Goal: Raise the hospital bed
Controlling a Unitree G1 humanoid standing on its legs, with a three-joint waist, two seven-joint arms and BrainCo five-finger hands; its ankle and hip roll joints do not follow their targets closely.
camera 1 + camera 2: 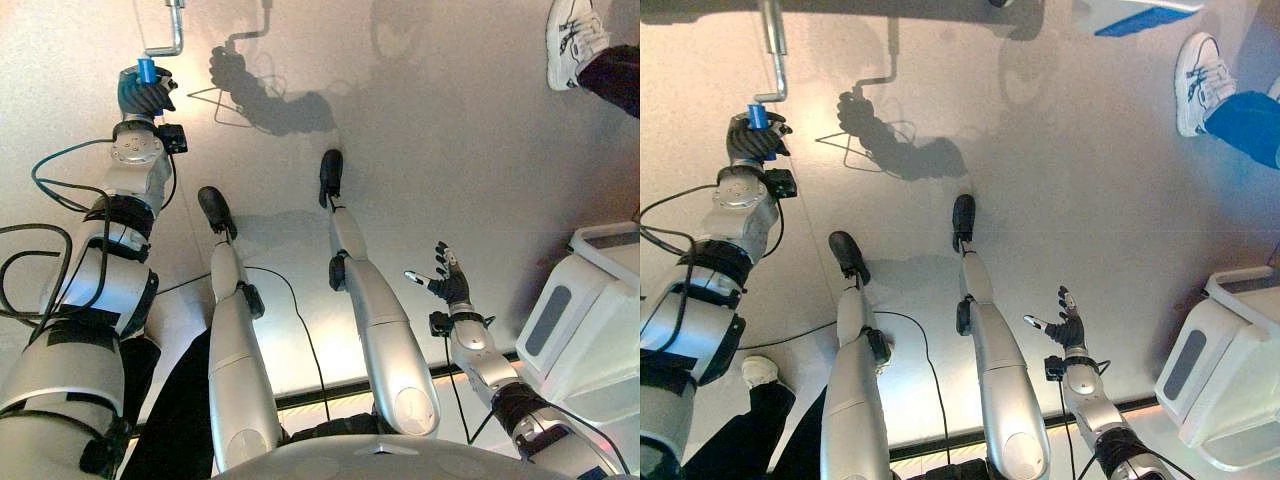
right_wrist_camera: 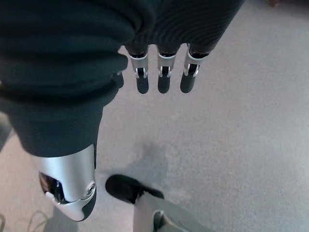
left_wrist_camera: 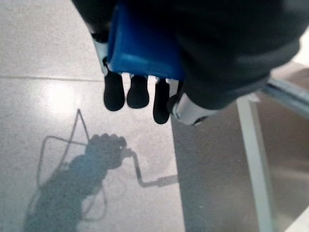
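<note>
No text, label or no. can be read on any thing in these views, incl. the floor.

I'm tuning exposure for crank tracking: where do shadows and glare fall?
Left eye view: the left hand gripping the blue handle casts a sharp dark shadow on the floor. Left wrist view: the same shadow, beside a bright glare patch.
</note>
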